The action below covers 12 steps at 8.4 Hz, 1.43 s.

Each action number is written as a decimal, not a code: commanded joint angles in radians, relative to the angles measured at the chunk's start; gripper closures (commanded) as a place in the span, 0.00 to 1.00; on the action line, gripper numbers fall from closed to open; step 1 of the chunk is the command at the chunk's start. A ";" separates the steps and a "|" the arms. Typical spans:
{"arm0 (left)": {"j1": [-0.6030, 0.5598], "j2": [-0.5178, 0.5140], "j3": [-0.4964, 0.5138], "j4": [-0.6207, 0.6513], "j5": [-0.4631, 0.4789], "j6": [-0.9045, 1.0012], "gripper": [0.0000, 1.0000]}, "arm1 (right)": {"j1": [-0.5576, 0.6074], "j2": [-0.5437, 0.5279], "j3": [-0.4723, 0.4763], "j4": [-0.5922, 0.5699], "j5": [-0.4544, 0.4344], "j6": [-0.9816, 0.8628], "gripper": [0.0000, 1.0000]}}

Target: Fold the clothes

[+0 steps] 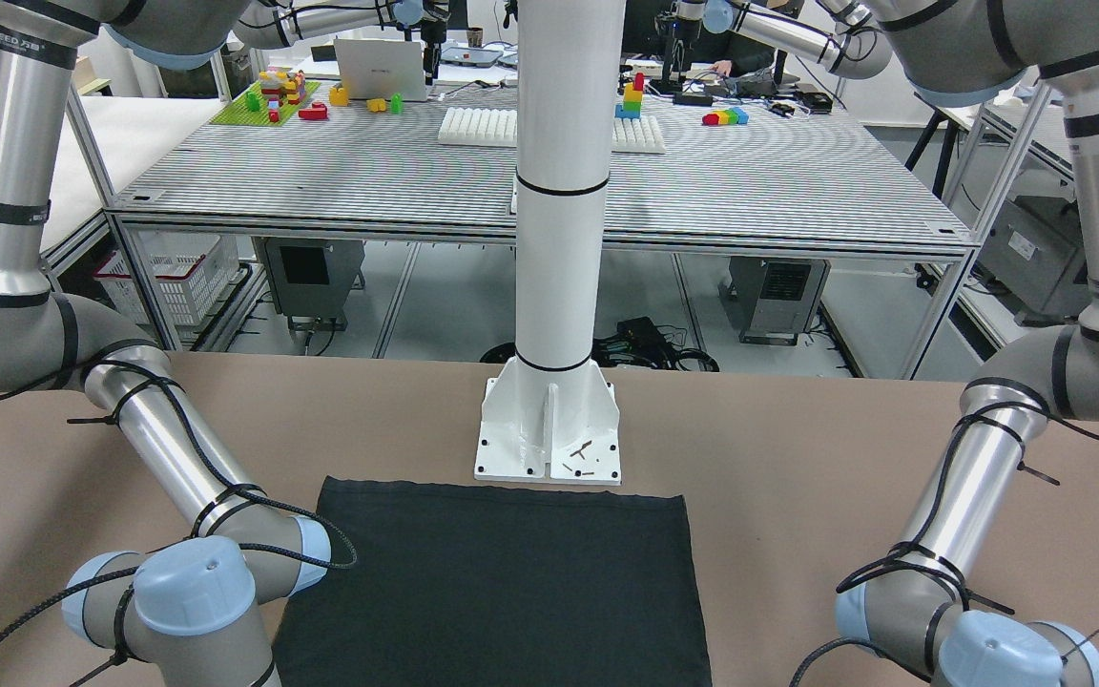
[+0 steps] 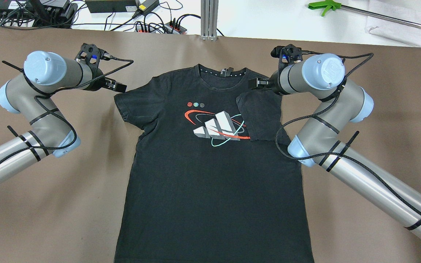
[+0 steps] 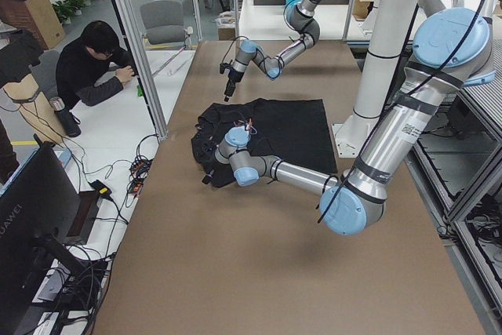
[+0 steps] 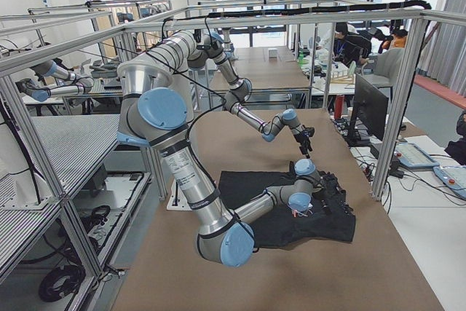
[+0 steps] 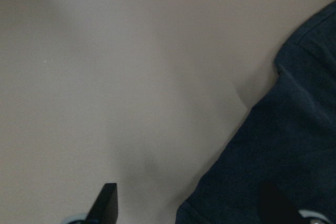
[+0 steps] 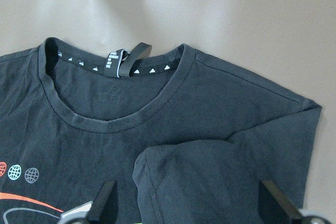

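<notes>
Likely robotics lab, aluminium-frame benches [image 1: 340, 181], seated operator [image 3: 89, 70]

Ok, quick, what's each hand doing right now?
Left hand: open, holding nothing.
Right hand: open, holding nothing.

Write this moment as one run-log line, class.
task: fold clothes | T-shirt: flat, right-side sleeve folded inward, left-side sleeve out | left gripper: open, by left-side sleeve | right gripper: open, above right-side sleeve
</notes>
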<state>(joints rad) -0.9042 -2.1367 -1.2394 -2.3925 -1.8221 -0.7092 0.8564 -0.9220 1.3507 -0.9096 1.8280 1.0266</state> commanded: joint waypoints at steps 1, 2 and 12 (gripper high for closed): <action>0.024 0.000 0.104 -0.148 0.017 -0.003 0.06 | 0.006 -0.003 -0.001 0.001 -0.001 0.000 0.06; 0.024 0.000 0.116 -0.158 0.015 -0.003 0.06 | 0.004 -0.003 -0.001 0.002 -0.001 0.000 0.06; 0.061 0.020 0.101 -0.166 0.004 -0.006 0.57 | 0.004 -0.020 0.010 0.009 -0.001 0.001 0.06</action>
<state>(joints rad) -0.8429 -2.1245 -1.1325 -2.5560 -1.8093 -0.7184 0.8606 -0.9414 1.3533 -0.9014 1.8270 1.0261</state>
